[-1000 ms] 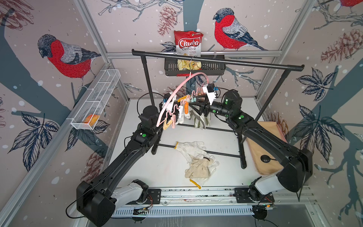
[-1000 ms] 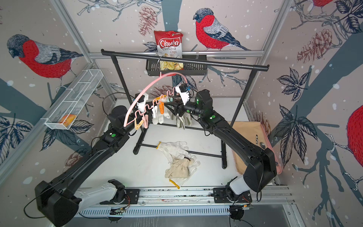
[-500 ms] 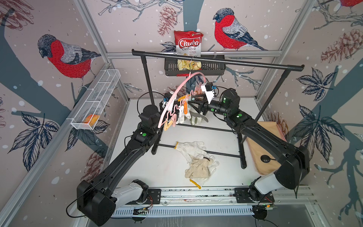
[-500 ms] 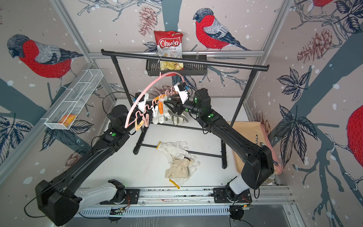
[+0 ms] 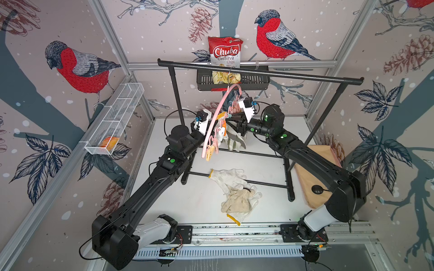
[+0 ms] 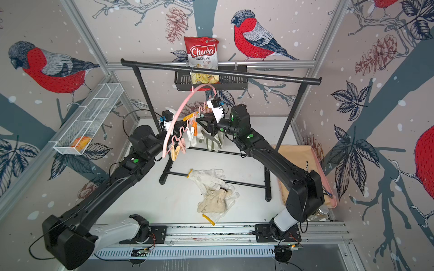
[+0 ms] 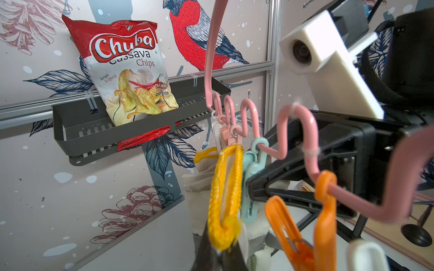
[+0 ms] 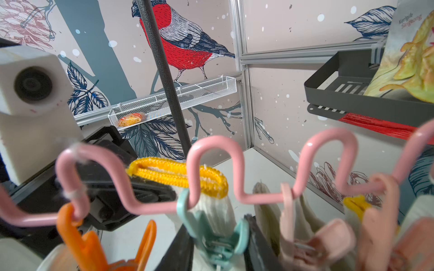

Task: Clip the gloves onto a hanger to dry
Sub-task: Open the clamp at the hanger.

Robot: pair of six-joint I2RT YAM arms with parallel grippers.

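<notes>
Your black metal garment rack (image 5: pixel 258 72) stands across the middle of the white table (image 5: pixel 187 206). The thin pink arched plastic hanger (image 5: pixel 212 124) hooks over the rack's top bar near its middle and swings tilted, its low end toward the left arm.

Two loose gloves overlap between the table's centre and front edge. A white knitted glove (image 5: pixel 226 178) lies over the rack's low rail, and a cream glove (image 5: pixel 239 201) lies just in front of it. Off-white gloves (image 5: pixel 234 140) hang from the hanger's pegs.

Your left gripper (image 7: pixel 219 255) is closed on a knitted glove with a yellow cuff (image 8: pixel 178 176), holding it up against the hanger's wavy bar. Your right gripper (image 8: pixel 216 253) is closing on the mint-green plastic peg (image 7: pixel 251 178) beside that cuff, one finger on each side.
</notes>
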